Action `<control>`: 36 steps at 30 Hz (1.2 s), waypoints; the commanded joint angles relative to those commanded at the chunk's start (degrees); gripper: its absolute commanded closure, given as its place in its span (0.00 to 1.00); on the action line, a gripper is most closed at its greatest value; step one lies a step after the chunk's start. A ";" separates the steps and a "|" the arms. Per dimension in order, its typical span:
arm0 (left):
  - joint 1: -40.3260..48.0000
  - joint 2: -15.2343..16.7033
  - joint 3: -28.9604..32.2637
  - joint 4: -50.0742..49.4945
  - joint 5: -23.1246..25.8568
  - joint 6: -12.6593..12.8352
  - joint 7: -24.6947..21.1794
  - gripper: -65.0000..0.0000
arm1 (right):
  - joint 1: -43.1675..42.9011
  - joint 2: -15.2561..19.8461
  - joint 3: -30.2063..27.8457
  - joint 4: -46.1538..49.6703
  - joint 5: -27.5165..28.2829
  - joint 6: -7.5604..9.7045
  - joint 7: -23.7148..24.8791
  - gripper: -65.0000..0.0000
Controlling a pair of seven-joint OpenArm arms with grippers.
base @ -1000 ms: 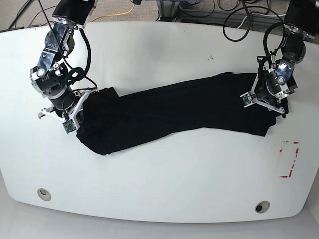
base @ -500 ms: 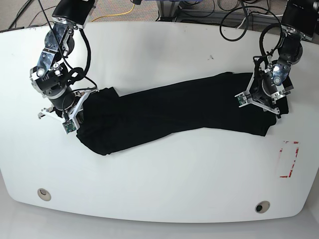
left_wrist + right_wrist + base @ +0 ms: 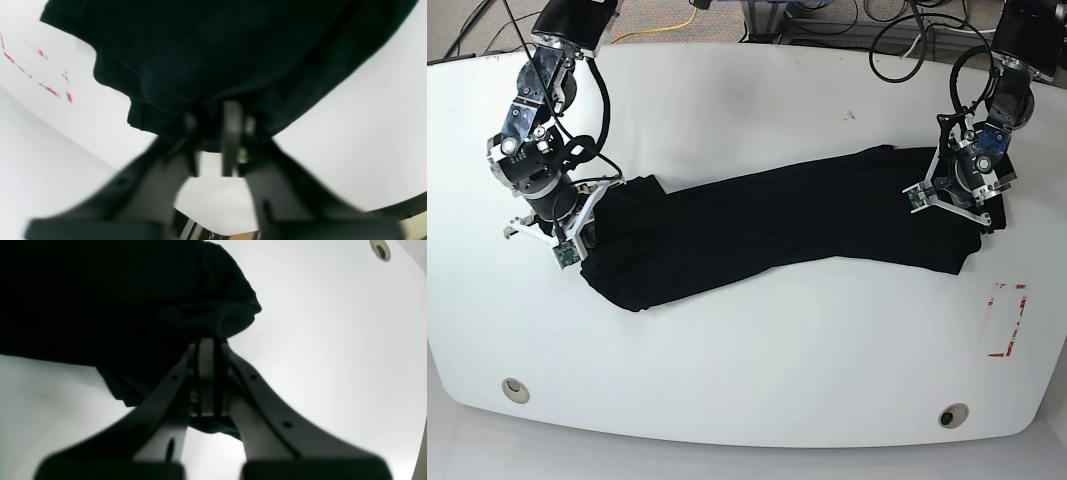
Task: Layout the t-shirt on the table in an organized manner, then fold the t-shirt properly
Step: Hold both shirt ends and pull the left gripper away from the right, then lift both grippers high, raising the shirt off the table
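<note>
Two end effectors pinch the soft, rumpled black t-shirt (image 3: 777, 232).

T-shirt (image 3: 777, 230) lies on table (image 3: 757, 380), stretched between both claws: right gripper (image 3: 577, 222) at one end, left gripper (image 3: 962, 205) at other.

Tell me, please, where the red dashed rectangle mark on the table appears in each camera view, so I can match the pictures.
Base view: red dashed rectangle mark at the right edge of the table, below the t-shirt.
Left wrist view: red dashes at the far left, left of the shirt's end.
Right wrist view: not in it.
Shared landmark: the black t-shirt's end held by the left gripper.
</note>
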State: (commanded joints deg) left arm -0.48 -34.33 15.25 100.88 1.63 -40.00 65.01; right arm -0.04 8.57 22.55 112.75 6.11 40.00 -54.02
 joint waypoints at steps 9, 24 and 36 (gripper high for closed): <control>0.00 0.09 -0.18 0.18 2.99 0.00 -1.67 0.99 | 0.00 0.00 0.00 0.09 0.00 0.00 0.00 1.00; -0.09 2.11 -11.25 10.37 2.90 0.00 -1.85 0.99 | 0.35 0.00 0.00 2.55 -0.09 0.00 -0.09 1.00; -12.40 10.20 -23.74 12.40 2.99 0.00 -1.85 1.00 | 5.63 2.29 -0.26 2.55 -0.35 0.00 -0.09 1.00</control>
State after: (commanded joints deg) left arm -12.88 -24.13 -8.48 113.27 4.62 -40.00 63.16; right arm 5.58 10.86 22.29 115.30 5.76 40.00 -54.11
